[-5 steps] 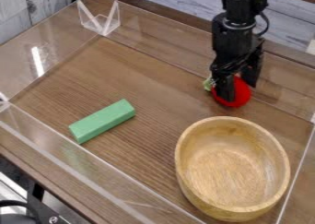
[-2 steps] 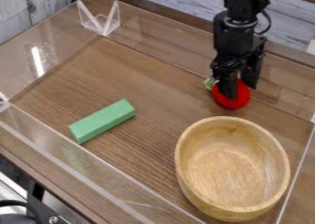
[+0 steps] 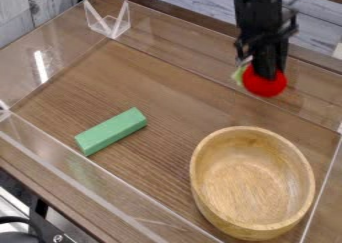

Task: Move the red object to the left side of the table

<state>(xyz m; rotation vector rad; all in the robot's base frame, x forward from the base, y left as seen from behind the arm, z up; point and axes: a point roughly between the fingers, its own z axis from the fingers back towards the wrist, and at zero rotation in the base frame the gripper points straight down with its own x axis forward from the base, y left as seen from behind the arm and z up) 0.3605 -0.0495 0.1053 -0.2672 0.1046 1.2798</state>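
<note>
The red object [image 3: 266,83] is a small round toy with a bit of green at its left side. It hangs above the table [image 3: 174,87] at the far right, with my gripper [image 3: 267,75] shut on it from above. The black arm comes down from the top edge of the camera view and hides the toy's upper part. The toy's shadow no longer touches it, so it is off the wood.
A green rectangular block [image 3: 111,131] lies left of centre. A round light wooden bowl [image 3: 251,181] stands at the front right. Low clear acrylic walls [image 3: 54,57] edge the tabletop, with a clear bracket [image 3: 107,19] at the far left corner.
The jaws closed on the red toy, which rested on the wood before. The gripper then rose with it, so the toy now sits higher in the view.
</note>
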